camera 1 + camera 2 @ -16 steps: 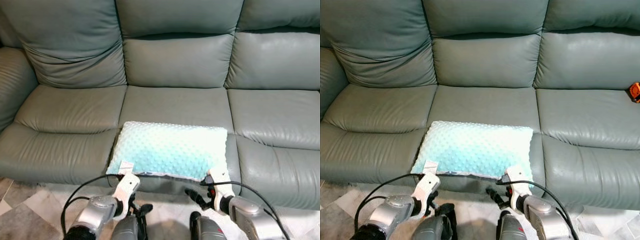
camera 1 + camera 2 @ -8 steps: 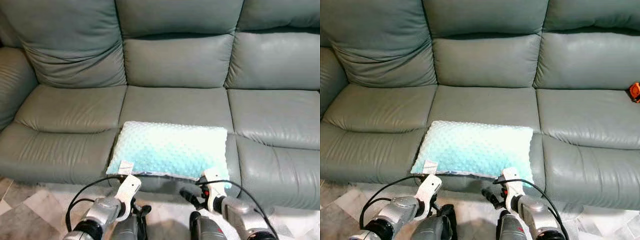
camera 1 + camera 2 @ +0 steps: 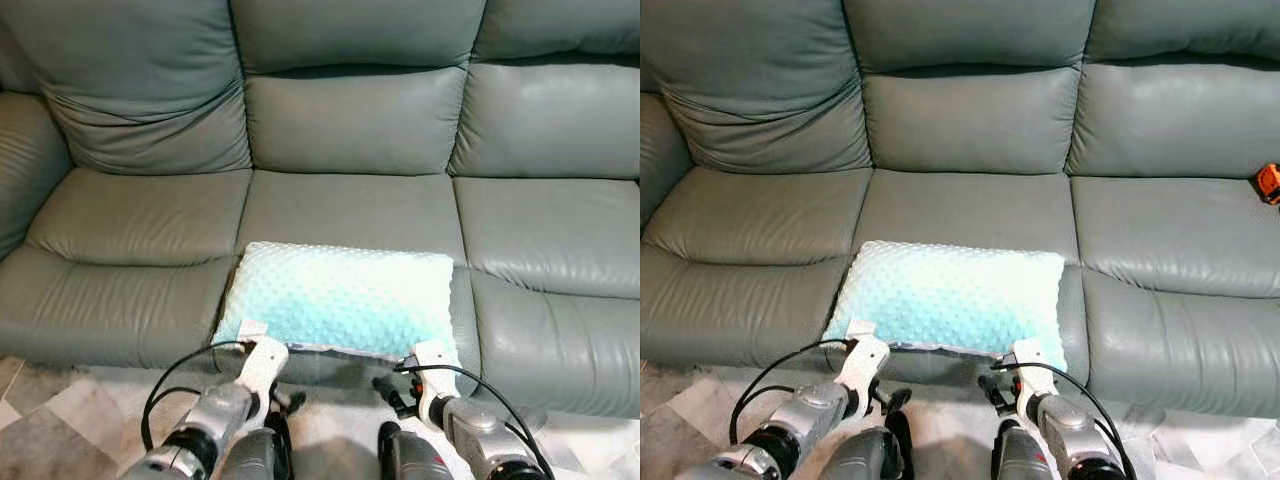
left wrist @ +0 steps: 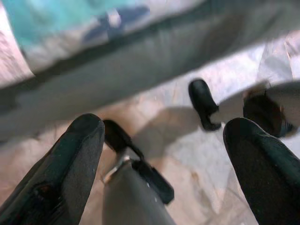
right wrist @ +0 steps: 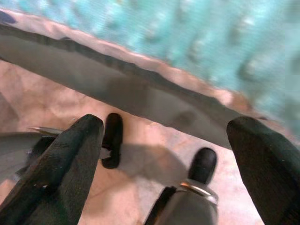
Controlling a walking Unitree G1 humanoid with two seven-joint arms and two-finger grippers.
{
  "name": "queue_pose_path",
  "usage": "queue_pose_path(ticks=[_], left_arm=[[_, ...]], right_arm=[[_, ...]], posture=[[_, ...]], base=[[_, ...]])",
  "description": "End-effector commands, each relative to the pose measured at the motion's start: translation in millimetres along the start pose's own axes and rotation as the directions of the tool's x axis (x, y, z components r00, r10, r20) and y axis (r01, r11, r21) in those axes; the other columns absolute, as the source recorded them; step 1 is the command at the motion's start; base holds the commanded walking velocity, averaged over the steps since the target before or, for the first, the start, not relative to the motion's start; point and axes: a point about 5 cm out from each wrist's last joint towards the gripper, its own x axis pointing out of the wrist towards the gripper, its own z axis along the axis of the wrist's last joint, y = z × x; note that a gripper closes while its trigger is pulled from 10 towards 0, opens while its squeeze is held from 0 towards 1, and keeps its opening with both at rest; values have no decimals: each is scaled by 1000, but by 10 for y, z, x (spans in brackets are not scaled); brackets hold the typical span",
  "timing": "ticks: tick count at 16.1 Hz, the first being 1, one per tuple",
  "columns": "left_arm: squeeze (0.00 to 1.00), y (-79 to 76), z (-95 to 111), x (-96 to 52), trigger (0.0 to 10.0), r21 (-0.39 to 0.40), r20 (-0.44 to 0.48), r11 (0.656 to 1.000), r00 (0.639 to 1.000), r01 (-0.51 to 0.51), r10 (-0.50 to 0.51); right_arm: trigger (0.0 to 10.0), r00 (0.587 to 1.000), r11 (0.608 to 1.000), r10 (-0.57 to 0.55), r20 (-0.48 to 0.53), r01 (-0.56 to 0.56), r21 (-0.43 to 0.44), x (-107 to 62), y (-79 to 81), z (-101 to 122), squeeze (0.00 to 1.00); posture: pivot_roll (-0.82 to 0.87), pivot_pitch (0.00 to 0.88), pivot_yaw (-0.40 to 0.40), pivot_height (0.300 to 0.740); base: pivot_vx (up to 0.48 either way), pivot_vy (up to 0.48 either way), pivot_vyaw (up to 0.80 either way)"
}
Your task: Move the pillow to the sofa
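A mint-green dotted pillow (image 3: 340,300) lies flat on the middle seat of the grey-green leather sofa (image 3: 350,120), its front edge at the seat's front edge. Both grippers hang just below and in front of that edge, over the floor, touching nothing. My left gripper (image 3: 284,401) is under the pillow's left corner and its white tag. My right gripper (image 3: 392,392) is under the right corner. In the left wrist view, the left gripper (image 4: 164,159) is open with the pillow (image 4: 56,18) beyond. The right gripper (image 5: 161,164) is likewise open below the pillow (image 5: 211,42).
A small orange object (image 3: 1269,183) lies on the right seat by the backrest. Pale tiled floor (image 3: 60,420) runs along the sofa's front. My own legs and black feet (image 4: 204,103) are directly under the grippers.
Both arms have shifted slightly in front of the sofa's edge, the right one a little to the left. The pillow has not moved.
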Motion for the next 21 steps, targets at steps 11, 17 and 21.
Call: queue_pose_path(ticks=[11, 17, 21], left_arm=[[0, -7, 95, 41, 10000, -67, 35, 991, 992, -117, 120], [0, -34, 158, 61, 10000, 12, 41, 988, 987, -153, 152], [0, -54, 155, 70, 10000, 37, 28, 987, 988, -154, 153]], right_arm=[[10000, 975, 975, -221, 40, 221, 1, 46, -144, 151, 0], [10000, 963, 965, -262, 56, 263, 4, 50, -154, 175, 0], [10000, 971, 974, -225, 80, 223, 32, 99, -46, 239, 0]], posture=[[-64, 332, 95, 740], [-69, 334, 104, 740], [-72, 336, 104, 740]], base=[[0, 0, 0], [0, 0, 0], [0, 0, 0]])
